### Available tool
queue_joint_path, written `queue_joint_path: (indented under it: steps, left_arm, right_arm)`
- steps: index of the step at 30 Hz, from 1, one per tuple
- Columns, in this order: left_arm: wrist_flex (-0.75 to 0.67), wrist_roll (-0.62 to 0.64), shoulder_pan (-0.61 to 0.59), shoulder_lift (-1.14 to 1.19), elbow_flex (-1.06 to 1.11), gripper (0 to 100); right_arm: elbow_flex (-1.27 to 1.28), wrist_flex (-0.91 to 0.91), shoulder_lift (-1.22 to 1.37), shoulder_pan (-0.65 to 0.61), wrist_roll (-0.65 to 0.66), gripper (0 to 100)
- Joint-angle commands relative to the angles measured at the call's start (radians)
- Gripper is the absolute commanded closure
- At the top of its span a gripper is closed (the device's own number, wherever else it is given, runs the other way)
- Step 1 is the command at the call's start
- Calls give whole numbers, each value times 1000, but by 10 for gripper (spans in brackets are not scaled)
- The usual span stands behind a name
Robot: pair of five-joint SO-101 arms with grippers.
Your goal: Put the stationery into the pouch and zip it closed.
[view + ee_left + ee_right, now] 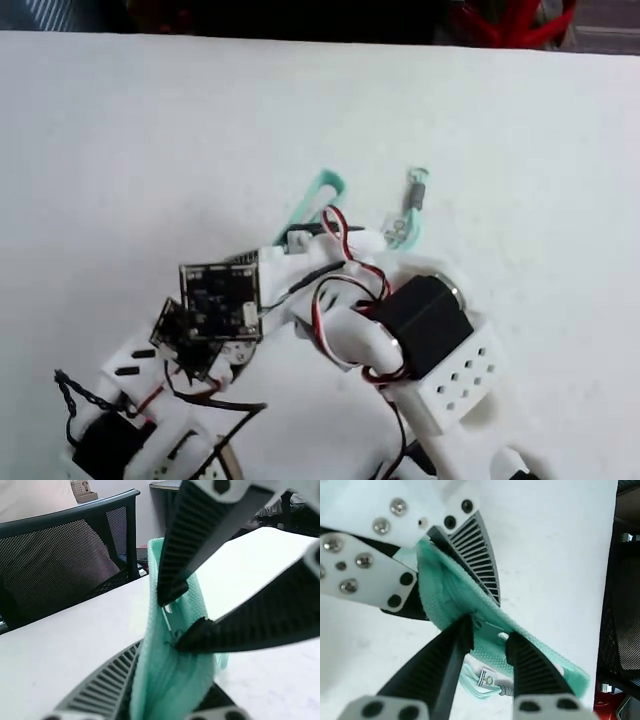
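The teal mesh pouch [170,680] stands on edge between the two grippers. My left gripper [165,697] is shut on one end of the pouch, its ribbed fingers [480,555] on either side of the fabric. My right gripper [487,637] is shut on the metal zipper pull [490,629] at the pouch's top seam, and its tips [172,592] come in from above. In the high view both arms crowd over the pouch [322,192], of which little teal shows. A small tag on cords [485,680] lies beside the pouch.
The white table [150,150] stretches open to the left and back. A small grey piece on a teal cord [416,190] lies just beyond the pouch. A black mesh chair [65,555] stands past the table edge, and red objects [510,25] sit beyond the far edge.
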Motion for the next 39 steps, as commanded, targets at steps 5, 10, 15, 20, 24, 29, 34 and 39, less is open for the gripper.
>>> queue_joint_path:
  steps: [5, 10, 15, 20, 24, 29, 34, 39]
  left_arm:
    - [-9, -5, -7, -1, -14, 978]
    - [-9, -5, -8, -1, -14, 978]
    - [-9, -5, -8, -1, -14, 978]
    - [-9, -5, -10, -1, -14, 978]
    - [-9, -5, -10, -1, -14, 978]
    - [-9, -5, -12, -1, -14, 977]
    - [-9, -5, -13, -1, -14, 977]
    - [-9, -5, -15, -1, -14, 977]
  right_arm:
    - [6, 33, 50, 31, -74, 981]
    - [-86, 31, 50, 18, -198, 981]
    - [-164, 24, 56, 4, -295, 981]
    - [-169, 4, 59, 28, -269, 981]
    - [-169, 30, 51, 25, -241, 981]
    - [-169, 35, 50, 4, -242, 981]
    - [-141, 38, 47, 10, -204, 926]
    - [60, 36, -61, 4, 132, 737]
